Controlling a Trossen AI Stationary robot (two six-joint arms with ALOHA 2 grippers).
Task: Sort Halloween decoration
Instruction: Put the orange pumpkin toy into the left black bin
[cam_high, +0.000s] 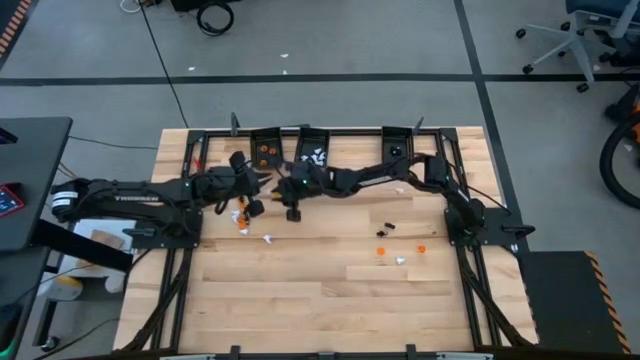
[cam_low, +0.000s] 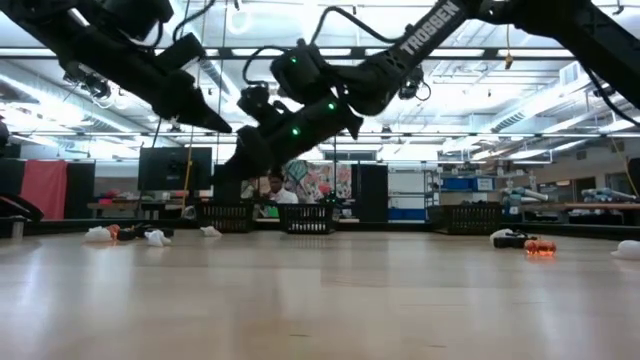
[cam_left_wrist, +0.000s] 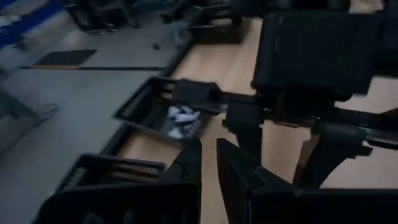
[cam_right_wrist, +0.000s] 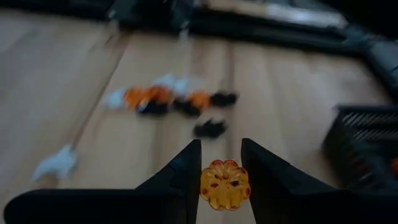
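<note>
Pumpkin (cam_right_wrist: 224, 184), orange and see-through with a little face, sits squeezed between the two dark fingers of the right end effector (cam_right_wrist: 221, 180). That end effector hangs above the counter (cam_high: 330, 290), near the middle of the far edge.

More tiny trinkets lie on the wood. One small pile (cam_right_wrist: 171, 99) of orange, white and black bits is blurry, so I cannot count it. From above, a few bits (cam_high: 243, 215) lie under the left arm, and about five more (cam_high: 398, 245) lie toward the right side: two orange, two black, one white.

Three black bins stand in a row at the far edge. One bin (cam_high: 264, 150) holds orange bits, the middle bin (cam_high: 315, 148) holds white bits, and what is in the third bin (cam_high: 397, 147) is too small to tell.

The left end effector (cam_left_wrist: 208, 163) hovers by the bins with its fingers nearly together and nothing between them. Part of the right arm hides the counter past it.
</note>
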